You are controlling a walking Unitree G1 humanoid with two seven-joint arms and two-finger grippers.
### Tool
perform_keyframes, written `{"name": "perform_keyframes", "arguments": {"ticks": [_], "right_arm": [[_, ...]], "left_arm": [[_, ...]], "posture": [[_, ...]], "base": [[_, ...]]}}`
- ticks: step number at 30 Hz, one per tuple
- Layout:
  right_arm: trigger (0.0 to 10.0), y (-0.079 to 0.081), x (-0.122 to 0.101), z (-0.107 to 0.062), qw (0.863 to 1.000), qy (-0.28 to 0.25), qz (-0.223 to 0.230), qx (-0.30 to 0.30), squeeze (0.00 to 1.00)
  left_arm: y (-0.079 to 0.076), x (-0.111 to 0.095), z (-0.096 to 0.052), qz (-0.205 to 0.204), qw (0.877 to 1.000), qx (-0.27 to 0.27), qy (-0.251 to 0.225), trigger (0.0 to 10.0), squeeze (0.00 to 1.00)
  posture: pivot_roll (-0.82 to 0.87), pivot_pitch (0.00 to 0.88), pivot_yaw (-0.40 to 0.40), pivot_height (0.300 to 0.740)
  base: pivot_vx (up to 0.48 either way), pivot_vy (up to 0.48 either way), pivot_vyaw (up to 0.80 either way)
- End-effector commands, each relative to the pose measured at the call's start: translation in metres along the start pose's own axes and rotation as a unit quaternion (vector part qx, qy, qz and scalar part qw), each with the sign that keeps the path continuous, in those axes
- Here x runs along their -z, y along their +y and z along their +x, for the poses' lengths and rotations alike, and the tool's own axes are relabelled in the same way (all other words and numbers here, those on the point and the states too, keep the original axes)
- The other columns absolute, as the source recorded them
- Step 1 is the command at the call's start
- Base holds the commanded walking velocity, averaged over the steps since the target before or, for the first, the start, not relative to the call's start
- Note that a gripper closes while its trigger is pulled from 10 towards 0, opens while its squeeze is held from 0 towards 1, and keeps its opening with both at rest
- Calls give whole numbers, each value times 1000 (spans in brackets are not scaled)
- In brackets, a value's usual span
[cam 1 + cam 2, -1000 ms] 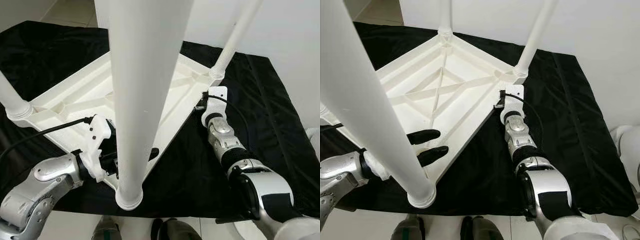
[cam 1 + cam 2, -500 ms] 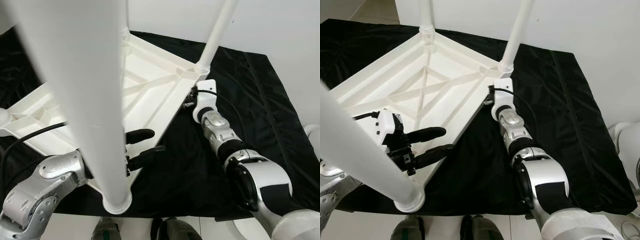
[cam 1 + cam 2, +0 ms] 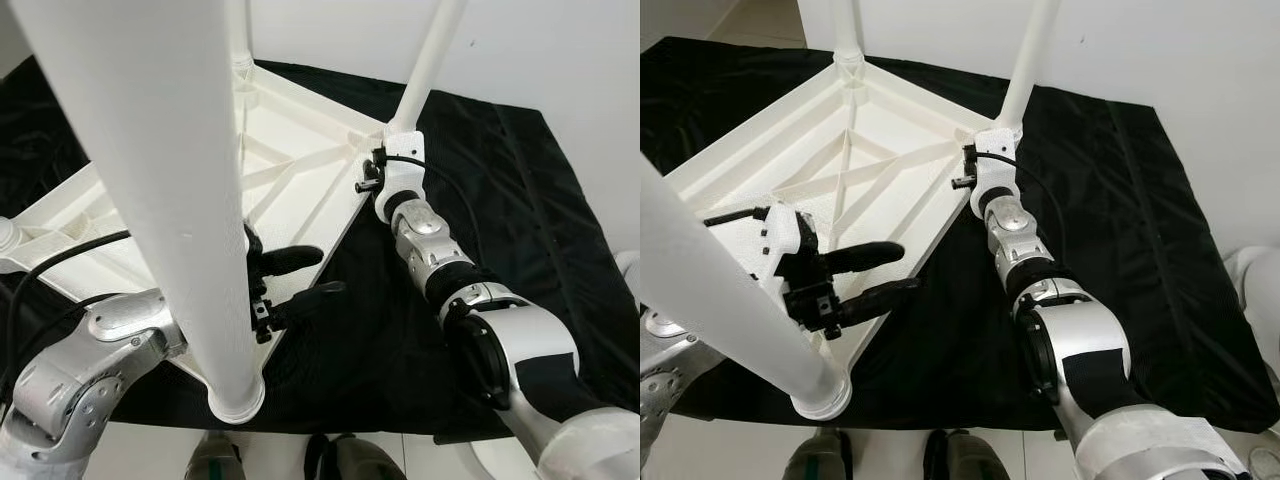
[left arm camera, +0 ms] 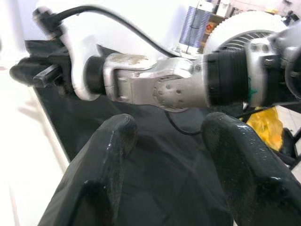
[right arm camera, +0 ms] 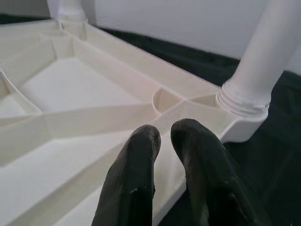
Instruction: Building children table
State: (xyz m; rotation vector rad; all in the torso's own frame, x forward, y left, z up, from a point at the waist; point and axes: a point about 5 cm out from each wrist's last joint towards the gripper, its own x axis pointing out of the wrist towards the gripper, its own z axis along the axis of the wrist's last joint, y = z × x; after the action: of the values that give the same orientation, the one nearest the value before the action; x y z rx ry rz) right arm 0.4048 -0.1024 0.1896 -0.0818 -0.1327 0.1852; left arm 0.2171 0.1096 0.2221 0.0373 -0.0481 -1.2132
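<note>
Upturned white children's table (image 3: 840, 190) lies on the black cloth (image 3: 1120, 230), legs up.
I see my left claw (image 3: 883, 272) spread over its near edge; my right claw (image 5: 167, 141), fingers nearly together, hovers by a far-corner leg (image 3: 1028, 55).

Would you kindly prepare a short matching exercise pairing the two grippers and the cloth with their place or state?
Things:
1. left gripper
2. right gripper
3. black cloth
4. table leg

States:
A. lies under the upturned table
B. fingers spread, at the table's near edge
C. stands upright in a corner socket
D. fingers close together at the frame's rim

Pairs: 1-B, 2-D, 3-A, 4-C
</note>
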Motion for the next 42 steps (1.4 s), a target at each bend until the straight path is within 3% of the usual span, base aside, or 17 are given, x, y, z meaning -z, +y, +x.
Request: {"name": "perform_keyframes", "arguments": {"ticks": [1, 4, 7, 9, 13, 14, 17, 20, 21, 22, 27, 31, 33, 34, 35, 36, 42], "right_arm": [[10000, -8, 7, -6, 1000, -9, 0, 9, 0], [10000, -15, 17, -18, 999, -31, -15, 15, 0], [10000, -18, 25, -30, 999, -51, -11, 15, 0], [10000, -18, 25, -30, 999, -51, -11, 15, 0], [10000, -27, 36, -51, 997, -70, -8, 32, 0], [10000, -33, 41, -64, 996, -78, -13, 47, 0], [10000, -37, 45, -75, 995, -82, -11, 58, 0], [10000, -46, 49, -106, 992, -92, -9, 82, 0], [10000, -46, 49, -106, 992, -92, -9, 82, 0], [10000, -50, 48, -117, 991, -97, -11, 89, 0], [10000, -49, 38, -142, 988, -120, -3, 94, 0], [10000, -38, 33, -152, 989, -123, -4, 77, 0], [10000, -20, 31, -162, 992, -122, 4, 32, 0], [10000, -20, 31, -162, 992, -122, 4, 32, 0], [10000, -13, 30, -168, 993, -121, 7, 10, 0], [10000, -8, 29, -173, 993, -120, 11, -9, 0], [10000, -3, 29, -185, 994, -101, 4, -39, 0]], "left_arm": [[8, 9, -2, 8, 1000, -20, 22, 10000, 0], [23, 17, -17, 27, 997, -50, 54, 10000, 0], [25, 20, -30, 29, 996, -30, 75, 10000, 0], [25, 20, -30, 29, 996, -30, 75, 10000, 0], [41, 32, -47, 42, 991, -36, 118, 10000, 0], [52, 37, -53, 44, 988, -45, 139, 10000, 0], [62, 41, -57, 61, 985, -55, 152, 10000, 0], [83, 49, -56, 76, 983, -36, 160, 10000, 0], [83, 49, -56, 76, 983, -36, 160, 10000, 0], [89, 52, -56, 65, 984, -25, 167, 10000, 1000], [105, 58, -57, 67, 977, 5, 202, 10000, 1000], [112, 61, -57, 82, 972, 18, 220, 10000, 1000], [114, 64, -61, 95, 966, 36, 239, 10000, 1000], [114, 64, -61, 95, 966, 36, 239, 10000, 1000], [115, 63, -65, 102, 963, 47, 245, 10000, 306], [116, 61, -68, 101, 962, 56, 249, 10000, 0], [114, 49, -81, 71, 964, 98, 238, 10000, 0]], "posture": [[209, 128, -85, 740], [200, 122, -87, 740], [198, 119, -88, 740], [198, 119, -88, 740], [182, 99, -80, 740], [174, 92, -72, 740], [168, 85, -65, 740], [144, 74, -46, 740], [144, 74, -46, 740], [129, 72, -34, 740], [103, 76, -19, 740], [98, 78, -21, 740], [91, 82, -22, 740], [91, 82, -22, 740], [88, 81, -22, 740], [86, 81, -22, 740], [77, 84, -18, 740]], "base": [[0, 0, 0], [0, 0, 0], [0, 0, 0], [0, 0, 0], [0, 0, 0], [0, 0, 0], [0, 0, 0], [0, 0, 0], [0, 0, 0], [0, 0, 0], [0, 0, 0], [0, 0, 0], [0, 0, 0], [0, 0, 0], [0, 0, 0], [0, 0, 0], [0, 0, 0]]}}
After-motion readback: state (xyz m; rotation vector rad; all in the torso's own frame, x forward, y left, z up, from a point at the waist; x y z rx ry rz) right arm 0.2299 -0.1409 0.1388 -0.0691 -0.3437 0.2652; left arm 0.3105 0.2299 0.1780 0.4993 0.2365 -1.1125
